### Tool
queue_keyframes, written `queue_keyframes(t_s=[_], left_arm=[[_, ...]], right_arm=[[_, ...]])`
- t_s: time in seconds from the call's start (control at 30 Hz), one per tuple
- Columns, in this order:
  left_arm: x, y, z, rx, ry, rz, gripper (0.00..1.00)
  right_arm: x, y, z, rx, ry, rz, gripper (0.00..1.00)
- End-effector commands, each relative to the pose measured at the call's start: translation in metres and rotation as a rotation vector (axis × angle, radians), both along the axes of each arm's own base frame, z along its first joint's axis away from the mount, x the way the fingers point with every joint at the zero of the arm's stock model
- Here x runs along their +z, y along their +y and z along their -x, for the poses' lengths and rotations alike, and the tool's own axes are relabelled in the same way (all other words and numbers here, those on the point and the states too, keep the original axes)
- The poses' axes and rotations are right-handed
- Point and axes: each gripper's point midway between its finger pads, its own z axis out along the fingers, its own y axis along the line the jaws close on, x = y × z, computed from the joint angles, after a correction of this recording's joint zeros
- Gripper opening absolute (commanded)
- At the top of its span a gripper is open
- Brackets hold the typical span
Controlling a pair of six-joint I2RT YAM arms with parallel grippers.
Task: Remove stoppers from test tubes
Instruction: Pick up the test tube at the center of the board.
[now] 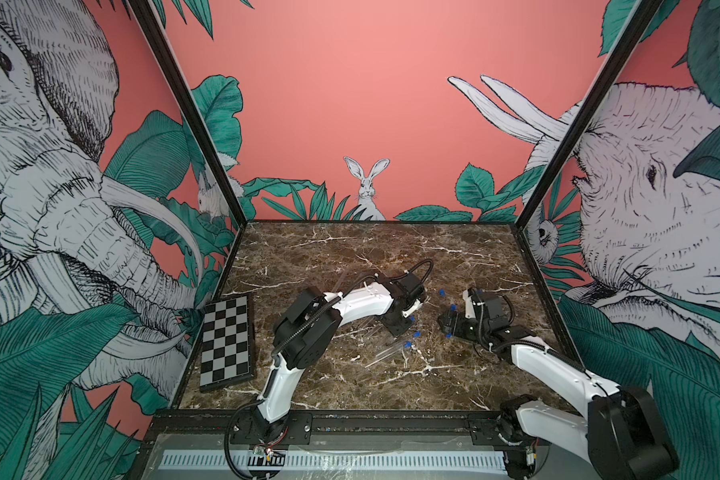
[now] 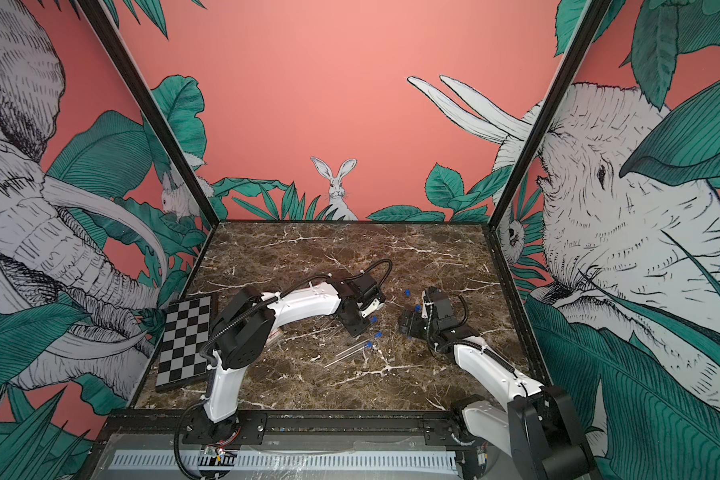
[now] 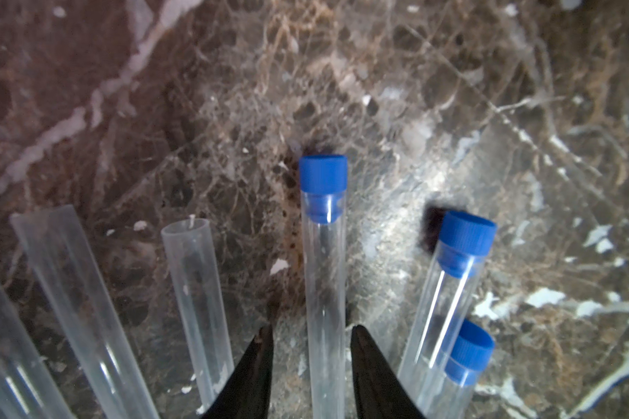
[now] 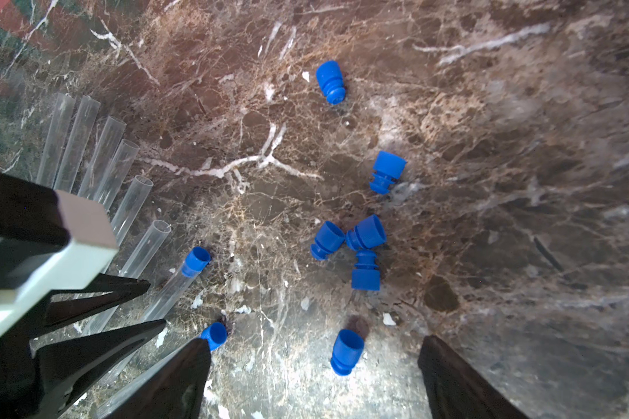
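Observation:
My left gripper (image 3: 312,328) is low over the marble, its jaws on either side of a clear test tube (image 3: 324,290) that lies flat. A gap shows on at least one side, so it is open. A blue stopper (image 3: 323,173) plugs that tube. Beside it lie two more stoppered tubes (image 3: 447,290) and several unstoppered tubes (image 3: 193,290). My right gripper (image 4: 315,342) stands wide open above a loose stopper (image 4: 347,352). Several more loose stoppers (image 4: 365,270) lie past it. In a top view both grippers (image 1: 400,328) (image 1: 447,322) are mid-table.
A folded chessboard (image 1: 225,340) lies at the table's left edge. Walls with black frame posts enclose the marble table (image 1: 350,249) on three sides. In the right wrist view the left gripper's fingers (image 4: 99,294) reach in over the row of unstoppered tubes (image 4: 88,145).

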Motion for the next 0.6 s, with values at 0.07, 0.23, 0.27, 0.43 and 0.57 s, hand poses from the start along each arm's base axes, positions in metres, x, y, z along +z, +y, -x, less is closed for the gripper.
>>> queue_keyframes(t_s=[0.07,0.23,0.27,0.43,0.57], left_arm=[[-0.004,-0.001,0.005,-0.008,0.002,-0.029,0.35],[-0.009,0.001,0.007,-0.012,0.003,-0.047,0.28],[-0.009,0.0,0.007,-0.012,0.004,-0.048,0.26],[-0.01,0.0,0.009,-0.012,0.014,-0.045,0.16],[0.001,-0.006,0.009,-0.01,0.017,-0.004,0.1]], right_arm=[[0.006,-0.01,-0.002,-0.022,-0.023,0.029,0.9],[0.006,-0.011,-0.001,-0.026,-0.025,0.027,0.89],[0.005,-0.012,-0.001,-0.029,-0.021,0.03,0.89],[0.004,-0.013,0.0,-0.029,-0.018,0.026,0.89],[0.006,-0.011,-0.001,-0.022,-0.033,0.014,0.89]])
